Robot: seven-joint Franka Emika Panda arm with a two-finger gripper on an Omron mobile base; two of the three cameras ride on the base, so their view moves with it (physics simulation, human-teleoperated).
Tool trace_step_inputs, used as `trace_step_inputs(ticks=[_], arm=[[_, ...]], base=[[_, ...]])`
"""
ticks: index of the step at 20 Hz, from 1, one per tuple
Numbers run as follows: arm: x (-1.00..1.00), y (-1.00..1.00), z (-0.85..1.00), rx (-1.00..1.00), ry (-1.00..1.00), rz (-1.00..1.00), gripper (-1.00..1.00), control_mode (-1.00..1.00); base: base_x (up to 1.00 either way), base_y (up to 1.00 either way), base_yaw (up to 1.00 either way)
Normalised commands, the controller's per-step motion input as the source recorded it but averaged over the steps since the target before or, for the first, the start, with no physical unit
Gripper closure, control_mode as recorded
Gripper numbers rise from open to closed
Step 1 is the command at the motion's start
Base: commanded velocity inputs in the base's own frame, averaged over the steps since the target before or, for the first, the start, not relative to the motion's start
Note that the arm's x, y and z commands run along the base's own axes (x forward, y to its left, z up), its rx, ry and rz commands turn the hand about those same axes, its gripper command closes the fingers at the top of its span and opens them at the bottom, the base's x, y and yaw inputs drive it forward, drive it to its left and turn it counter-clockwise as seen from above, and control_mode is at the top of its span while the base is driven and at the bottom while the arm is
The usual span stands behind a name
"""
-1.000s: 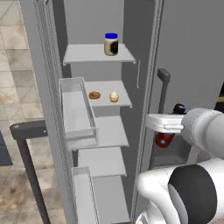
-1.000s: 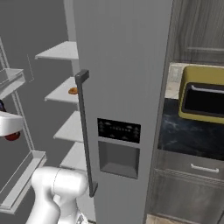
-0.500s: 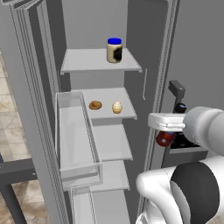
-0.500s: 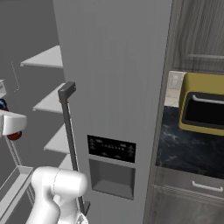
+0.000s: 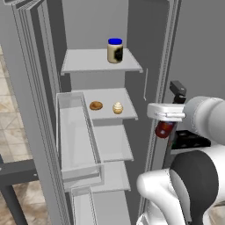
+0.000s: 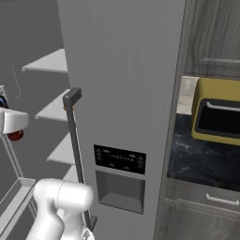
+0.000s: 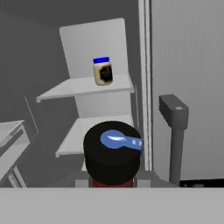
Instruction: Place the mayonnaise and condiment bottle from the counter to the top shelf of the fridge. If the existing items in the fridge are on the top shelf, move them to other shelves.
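The fridge (image 5: pixel 52 88) stands open. On its top shelf (image 5: pixel 88 61) the mayonnaise (image 5: pixel 115 50) stands upright at the back right, and the hand view also has the mayonnaise (image 7: pixel 103 71) on the top shelf (image 7: pixel 78 89). Two existing items, a brown bun (image 5: pixel 96 106) and a paler one (image 5: pixel 117 108), lie on the shelf below. My gripper (image 5: pixel 164 125) hangs right of the shelves, at about second-shelf height, shut on the condiment bottle (image 5: pixel 164 130). The bottle's dark cap (image 7: pixel 113 153) sits close before the hand camera. The gripper (image 6: pixel 11 124) also shows at the left edge of the right base view.
A clear door bin (image 5: pixel 74 132) juts out left of the shelves. The closed fridge door with its dispenser panel (image 6: pixel 119 159) and dark bar handle (image 6: pixel 75 140) stands right of my hand. A yellow appliance (image 6: pixel 218 112) sits on the black counter (image 6: pixel 192 161).
The whole picture has shifted in both base views, so the base has driven closer to the fridge. The bottle stays in my shut gripper, and the jar and buns keep their shelves.
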Motion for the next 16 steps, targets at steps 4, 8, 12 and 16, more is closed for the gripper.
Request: trace_step_inputs(ticks=[4, 8, 12, 16], arm=[[0.83, 0.25, 1.00, -0.04, 0.00, 0.00, 1.00, -1.00], [0.72, 0.54, 0.83, -0.07, 0.00, 0.00, 1.00, -1.00], [0.51, 0.50, 0.13, -0.07, -0.03, 0.04, 1.00, -1.00], [0.53, 0.16, 0.00, -0.03, -0.11, 0.03, 1.00, -1.00]], base=[[0.00, 0.00, 0.00], [0.00, 0.00, 0.00], [0.00, 0.00, 0.00], [0.00, 0.00, 0.00]])
